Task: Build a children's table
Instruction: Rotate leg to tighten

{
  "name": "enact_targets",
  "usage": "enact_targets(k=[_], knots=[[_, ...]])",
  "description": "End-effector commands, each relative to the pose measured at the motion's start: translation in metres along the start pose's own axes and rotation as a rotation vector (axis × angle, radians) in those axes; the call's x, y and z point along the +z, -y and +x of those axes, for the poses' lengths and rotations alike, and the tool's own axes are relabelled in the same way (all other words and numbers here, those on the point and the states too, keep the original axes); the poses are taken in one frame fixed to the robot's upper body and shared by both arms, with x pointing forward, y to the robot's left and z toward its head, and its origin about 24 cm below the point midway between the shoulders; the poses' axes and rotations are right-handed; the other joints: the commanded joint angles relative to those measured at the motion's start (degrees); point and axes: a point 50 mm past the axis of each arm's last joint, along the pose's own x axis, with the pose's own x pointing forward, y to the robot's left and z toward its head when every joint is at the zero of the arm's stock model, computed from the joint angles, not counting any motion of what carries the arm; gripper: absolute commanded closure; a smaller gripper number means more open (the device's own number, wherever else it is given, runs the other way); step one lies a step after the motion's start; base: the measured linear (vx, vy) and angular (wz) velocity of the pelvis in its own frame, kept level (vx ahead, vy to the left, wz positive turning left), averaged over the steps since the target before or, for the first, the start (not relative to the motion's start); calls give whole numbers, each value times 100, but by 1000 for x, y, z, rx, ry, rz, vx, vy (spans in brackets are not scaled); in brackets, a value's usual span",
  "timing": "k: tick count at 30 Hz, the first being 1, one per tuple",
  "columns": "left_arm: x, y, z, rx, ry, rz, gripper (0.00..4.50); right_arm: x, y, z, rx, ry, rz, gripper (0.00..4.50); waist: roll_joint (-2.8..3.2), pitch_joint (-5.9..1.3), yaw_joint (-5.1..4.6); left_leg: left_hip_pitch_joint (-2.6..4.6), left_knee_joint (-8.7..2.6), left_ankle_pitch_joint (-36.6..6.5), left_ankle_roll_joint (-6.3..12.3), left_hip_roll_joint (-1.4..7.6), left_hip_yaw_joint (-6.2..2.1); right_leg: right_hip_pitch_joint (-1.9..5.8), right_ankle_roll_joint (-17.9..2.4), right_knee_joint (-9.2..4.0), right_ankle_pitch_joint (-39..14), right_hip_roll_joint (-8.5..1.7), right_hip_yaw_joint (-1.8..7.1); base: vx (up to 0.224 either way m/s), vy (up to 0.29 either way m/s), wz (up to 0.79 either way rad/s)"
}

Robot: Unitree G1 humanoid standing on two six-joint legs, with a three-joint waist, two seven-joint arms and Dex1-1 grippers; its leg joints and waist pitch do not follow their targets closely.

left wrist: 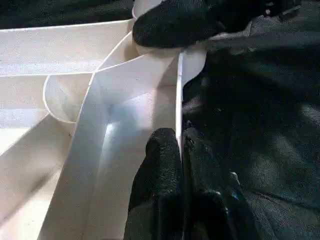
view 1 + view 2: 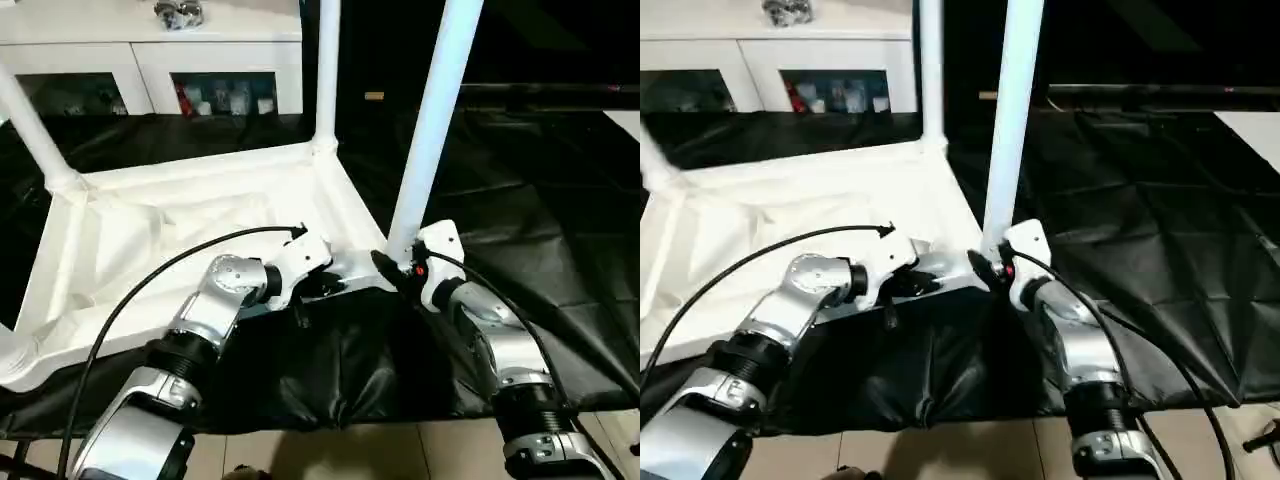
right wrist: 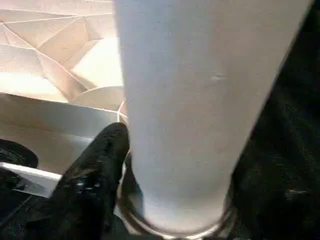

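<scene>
Where right claw point(image 2: 398, 268) grips, leg point(image 2: 432, 125) base hidden.

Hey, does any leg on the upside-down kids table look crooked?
Yes. The near leg by the right pincer leans instead of standing straight like the far leg, so it seems not fully seated in its corner socket.

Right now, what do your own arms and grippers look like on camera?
Both forearms are silver metal with black ribbed joint rings and white wrist housings. A black cable arcs along the left arm; another runs down the right arm, whose wrist shows a small red light. The left gripper has two black, rounded fingers.
</scene>
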Motion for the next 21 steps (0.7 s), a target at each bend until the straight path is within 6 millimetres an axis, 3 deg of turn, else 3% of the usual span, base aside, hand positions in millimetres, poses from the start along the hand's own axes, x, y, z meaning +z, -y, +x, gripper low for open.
enact_targets(k=[1, 5, 10, 14, 15, 17, 21], knots=[[28, 15, 22, -64, 106, 61, 450, 7, -57, 17, 311, 27, 20, 95, -61, -295, 1, 180, -494, -1821, -101, 209, -150, 58, -953, -493, -1213, -215, 107, 0, 0, 0], [16, 10, 6, -120, 83, 89, 450, 6, -41, -1, 465, 8, -60, 73, -65, -312, 28, 176, -458, -1620, 58, 210, -135, 104, -1046, -471, -859, -217, 101, 0, 0, 0], [8, 5, -11, -194, 118, 50, 450, 7, -24, -16, 610, -30, -104, 73, -91, -325, 62, 150, -390, -1120, 361, 217, -101, 149, -1361, -385, -232, -209, 78, 0, 0, 0], [5, 3, -20, -251, 112, 54, 450, 8, -21, -22, 707, -61, -126, 73, -85, -319, 105, 169, -391, -1161, 377, 235, -87, 130, -1430, -383, -418, -211, 71, 0, 0, 0], [4, 2, -25, -279, 108, 52, 450, 8, -19, -25, 763, -80, -129, 73, -120, -315, 119, 179, -394, -1214, 366, 242, -79, 121, -1439, -389, -509, -208, 70, 0, 0, 0], [3, 1, -27, -292, 101, 51, 450, 7, -19, -26, 788, -94, -134, 73, -98, -306, 149, 188, -402, -1294, 340, 249, -78, 105, -1428, -394, -647, -219, 78, 0, 0, 0], [-1, -1, -36, -347, 59, 73, 450, 3, -22, -30, 910, -167, -160, 106, -112, -309, 168, 182, -420, -1306, 240, 253, -85, 108, -1401, -378, -730, -225, 77, 0, 0, 0]])
